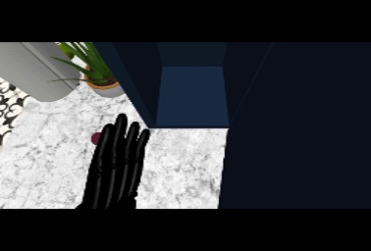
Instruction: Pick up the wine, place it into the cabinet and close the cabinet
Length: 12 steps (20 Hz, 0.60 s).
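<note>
My left hand (115,166) rises from the lower edge over the marble counter (43,157), open with straight fingers pointing up. A small dark red patch (95,138) peeks out at its left side, probably the wine, mostly hidden behind the hand. The dark blue cabinet (192,93) stands open just beyond the fingertips, its interior showing a lighter blue floor. Its open door (297,127) fills the right side of the view. My right hand does not show.
A potted plant (98,73) stands at the back left beside the cabinet. A grey rounded appliance (36,68) sits at the far left, with a patterned black-and-white surface (9,105) below it.
</note>
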Each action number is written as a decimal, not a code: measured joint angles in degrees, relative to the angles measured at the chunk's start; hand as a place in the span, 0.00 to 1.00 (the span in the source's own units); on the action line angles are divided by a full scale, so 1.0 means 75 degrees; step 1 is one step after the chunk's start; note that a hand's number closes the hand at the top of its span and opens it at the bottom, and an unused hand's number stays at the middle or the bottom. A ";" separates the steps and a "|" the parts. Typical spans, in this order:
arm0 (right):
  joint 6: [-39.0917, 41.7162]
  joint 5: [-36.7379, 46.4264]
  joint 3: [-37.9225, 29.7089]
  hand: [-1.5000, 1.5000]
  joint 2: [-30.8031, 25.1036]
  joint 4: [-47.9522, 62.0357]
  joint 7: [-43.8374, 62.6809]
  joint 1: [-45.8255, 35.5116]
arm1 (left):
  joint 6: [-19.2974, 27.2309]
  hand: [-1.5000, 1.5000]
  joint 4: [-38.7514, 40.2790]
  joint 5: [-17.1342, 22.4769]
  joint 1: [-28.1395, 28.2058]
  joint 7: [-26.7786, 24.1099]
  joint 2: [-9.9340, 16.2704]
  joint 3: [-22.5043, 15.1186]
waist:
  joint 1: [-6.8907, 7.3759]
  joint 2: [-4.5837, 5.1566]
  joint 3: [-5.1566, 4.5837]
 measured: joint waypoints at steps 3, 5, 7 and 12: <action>-0.0157 0.0044 -0.0047 0.00 -0.0043 -0.0144 0.0466 -0.0260 | 0.0010 0.00 -0.0283 -0.0352 0.0108 0.0337 0.0056 0.0026 | 0.0008 -0.0006 -0.0002; -0.0205 0.0060 -0.0118 0.00 -0.0055 -0.0171 0.0640 -0.0404 | -0.0110 0.00 -0.0493 -0.0468 0.0026 0.0691 0.0079 0.0248 | 0.0008 -0.0004 -0.0001; -0.0178 0.0099 -0.0118 0.00 -0.0036 -0.0193 0.0592 -0.0355 | -0.0149 0.00 -0.0524 -0.0488 0.0105 0.0711 0.0069 0.0337 | 0.0002 -0.0002 -0.0002; -0.0158 0.0139 -0.0320 0.00 -0.0018 -0.0174 0.0663 -0.0545 | -0.0391 0.00 -0.0776 -0.0242 0.0452 0.0671 0.0385 0.0862 | 0.0009 0.0004 -0.0002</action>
